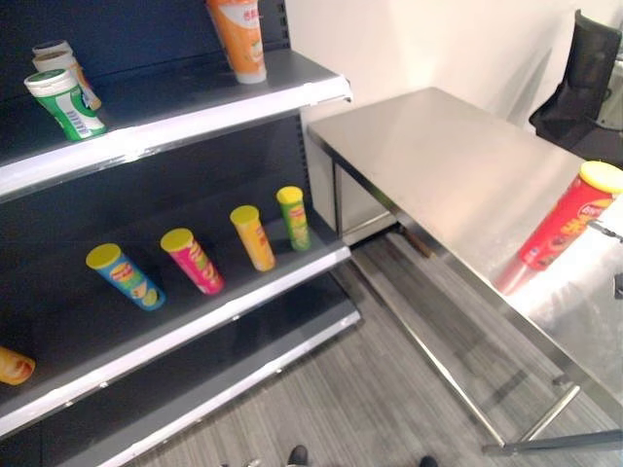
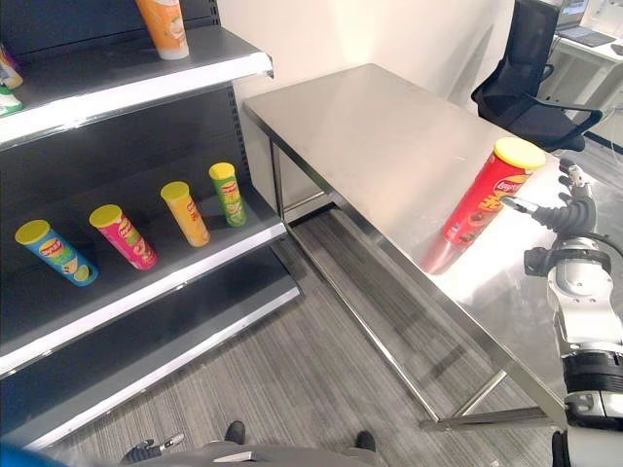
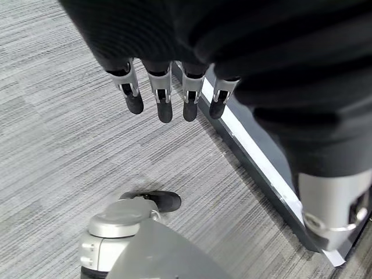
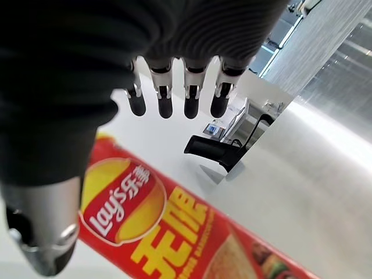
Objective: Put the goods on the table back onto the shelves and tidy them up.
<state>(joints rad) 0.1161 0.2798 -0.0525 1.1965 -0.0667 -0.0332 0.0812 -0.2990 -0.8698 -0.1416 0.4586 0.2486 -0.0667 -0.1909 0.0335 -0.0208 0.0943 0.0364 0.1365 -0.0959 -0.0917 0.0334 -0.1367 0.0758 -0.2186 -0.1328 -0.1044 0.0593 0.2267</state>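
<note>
So there's one red chip can [image 2: 484,194] with a yellow lid standing upright on the steel table [image 2: 370,126], out near the table's edge on the shelf side, and that's the only thing on the tabletop to go back. The shelves [image 1: 195,107] are off to the left: five chip cans [image 1: 200,260] stand in a row along the front edge of the middle shelf, with gaps between them, which looks like the tidy line the red one should join. On the top shelf there's an orange can [image 1: 237,37] by the right end and a green-and-white can [image 1: 64,103] further left.

The right hand [image 2: 567,211] is up beside the red can's top, fingers [image 4: 164,99] straight and spread, thumb apart. It's not closed on anything; looks like it's lining up for a grab. The left hand [image 3: 174,93] hangs low over the floor, fingers relaxed, holding nothing.
</note>
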